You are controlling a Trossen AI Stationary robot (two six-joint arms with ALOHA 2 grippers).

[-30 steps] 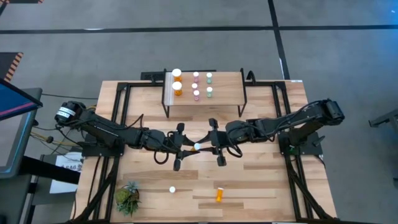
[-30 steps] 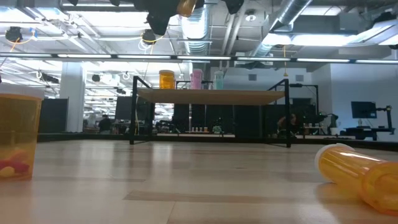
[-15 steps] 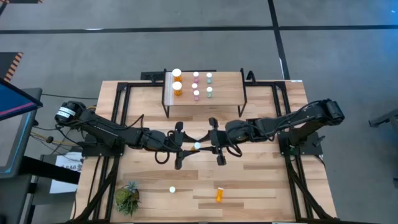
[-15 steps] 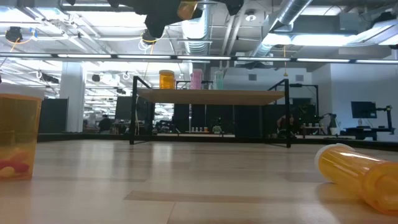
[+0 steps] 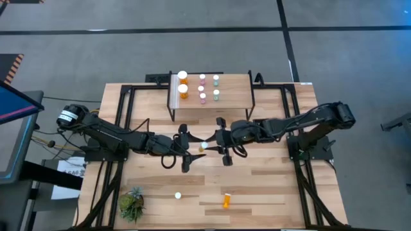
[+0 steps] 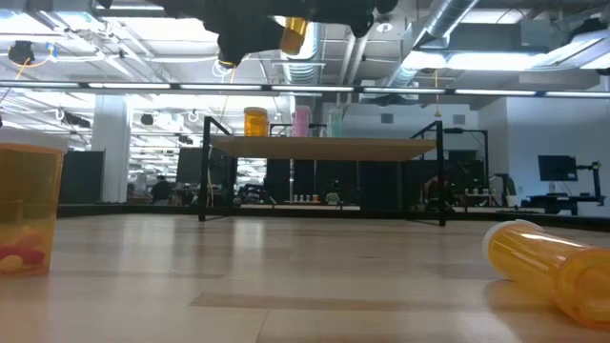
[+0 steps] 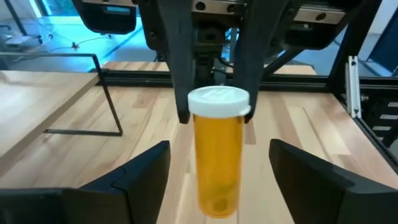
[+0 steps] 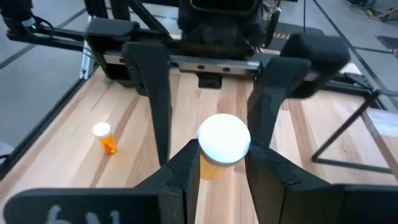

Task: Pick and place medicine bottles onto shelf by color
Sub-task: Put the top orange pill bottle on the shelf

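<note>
High view: both dark arms are meeting just in front of the small light-wood shelf with black metal legs (image 5: 226,101). The right tool (image 5: 212,145) is pinching a translucent orange pill bottle with a white cap (image 5: 205,145); the left tool (image 5: 190,148) is standing wide beside it, likely a handover so the right arm can reach the shelf. Seven bottles are already standing on the shelf, grouped by colour.

Low view: the held bottle (image 6: 294,34) is hanging well above the bench (image 6: 315,276), higher than the shelf top (image 6: 324,146).

Left wrist view: its wide fingers (image 7: 140,174) are flanking the bottle (image 7: 217,155) without touching.

Right wrist view: its fingers (image 8: 180,174) are clamping just below the cap (image 8: 224,137), keeping the bottle upright for placing.
</note>
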